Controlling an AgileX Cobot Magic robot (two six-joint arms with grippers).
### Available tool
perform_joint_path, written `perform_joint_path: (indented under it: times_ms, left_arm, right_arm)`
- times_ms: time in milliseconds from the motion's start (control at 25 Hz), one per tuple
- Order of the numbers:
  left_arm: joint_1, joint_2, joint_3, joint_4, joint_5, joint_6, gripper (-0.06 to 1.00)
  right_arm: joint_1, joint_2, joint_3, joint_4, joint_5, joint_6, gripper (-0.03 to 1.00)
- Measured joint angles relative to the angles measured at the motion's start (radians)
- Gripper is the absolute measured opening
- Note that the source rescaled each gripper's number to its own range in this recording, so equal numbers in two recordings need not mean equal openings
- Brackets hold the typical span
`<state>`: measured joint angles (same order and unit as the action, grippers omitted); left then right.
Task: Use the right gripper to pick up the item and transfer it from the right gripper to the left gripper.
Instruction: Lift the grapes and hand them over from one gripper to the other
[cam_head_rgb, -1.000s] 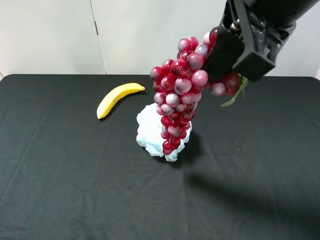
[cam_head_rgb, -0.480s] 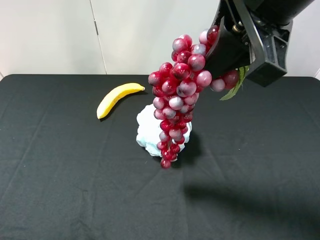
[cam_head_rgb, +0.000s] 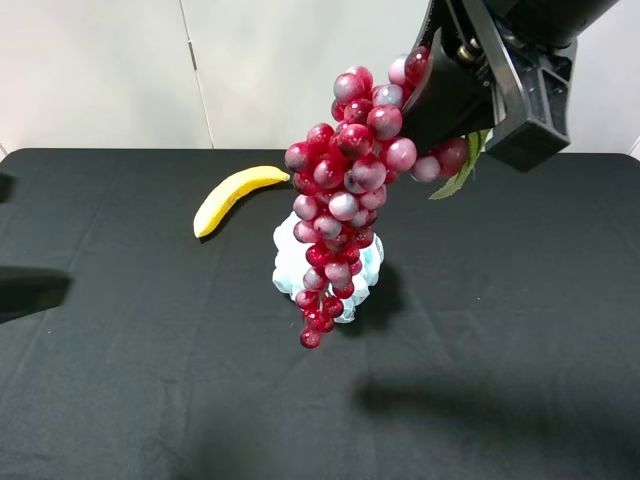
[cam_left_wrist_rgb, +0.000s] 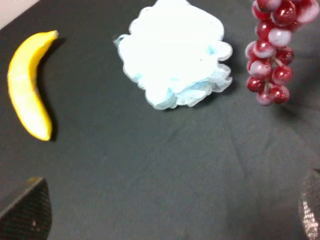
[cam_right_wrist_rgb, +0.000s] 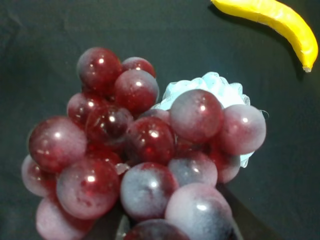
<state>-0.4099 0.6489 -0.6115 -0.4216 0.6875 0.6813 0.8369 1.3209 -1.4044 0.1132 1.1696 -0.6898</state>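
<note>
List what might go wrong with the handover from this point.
1. The right gripper holds the grape bunch only at its upper end, so the long tail dangles and may swing away from the open left gripper.
2. The bunch's tip appears to hang close to the mesh puff; a low grab might snag the puff too.
3. The grapes look glossy and round, so the left fingers could slip or pinch only a few.
</note>
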Motion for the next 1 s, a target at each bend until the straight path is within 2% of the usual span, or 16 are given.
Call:
perform_joint_path:
  times_ms: [320, 560, 880, 1000]
  left_arm:
    - [-0.240, 0.253, 0.000, -0.032, -0.213, 0.055, 0.99]
    - [-0.412, 0.392, 0.000, -0.037, -0.435, 0.054, 0.99]
    - [-0.562, 0.568, 0.000, -0.053, -0.707, 0.034, 0.99]
    - [-0.603, 0.628, 0.000, -0.056, -0.833, -0.015, 0.99]
  right_arm:
    - [0.000, 0.000, 0.000, 0.003, -0.002, 0.000, 0.01]
    - [0.000, 0.000, 0.000, 0.004, -0.002, 0.000, 0.00]
    - [0.000, 0.000, 0.000, 0.005, -0.002, 0.000, 0.00]
    - [0.000, 0.000, 0.000, 0.005, -0.002, 0.000, 0.00]
